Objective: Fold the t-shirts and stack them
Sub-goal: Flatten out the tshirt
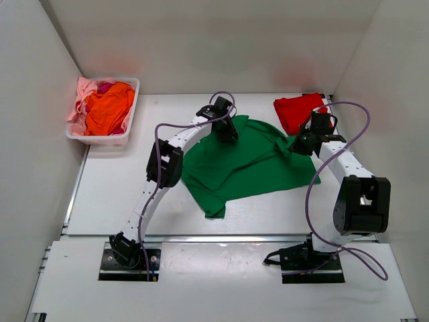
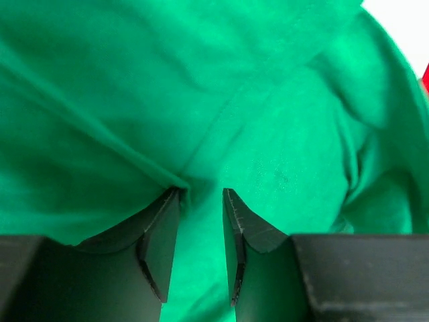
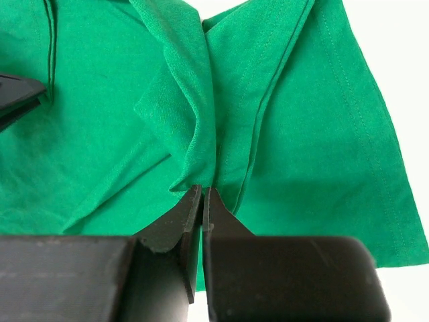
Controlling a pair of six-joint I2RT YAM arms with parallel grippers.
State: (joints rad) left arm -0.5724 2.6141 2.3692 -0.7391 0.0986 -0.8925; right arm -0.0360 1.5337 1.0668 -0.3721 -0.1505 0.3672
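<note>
A dark green t-shirt (image 1: 248, 161) lies spread and rumpled in the middle of the table. My left gripper (image 1: 224, 131) is down on its far left part; in the left wrist view its jaws (image 2: 201, 194) stand apart with green cloth (image 2: 268, 134) under and between them, and a fold touches the left fingertip. My right gripper (image 1: 295, 145) is at the shirt's far right edge; in the right wrist view it (image 3: 203, 189) is shut on a bunched fold of the green shirt (image 3: 301, 121). A folded red t-shirt (image 1: 295, 111) lies at the back right.
A white plastic basket (image 1: 134, 100) at the back left holds an orange shirt (image 1: 110, 111), a pink one (image 1: 82, 94) and a magenta one (image 1: 106, 87). White walls close in the table on three sides. The left gripper's finger (image 3: 13, 94) shows at the right wrist view's left edge.
</note>
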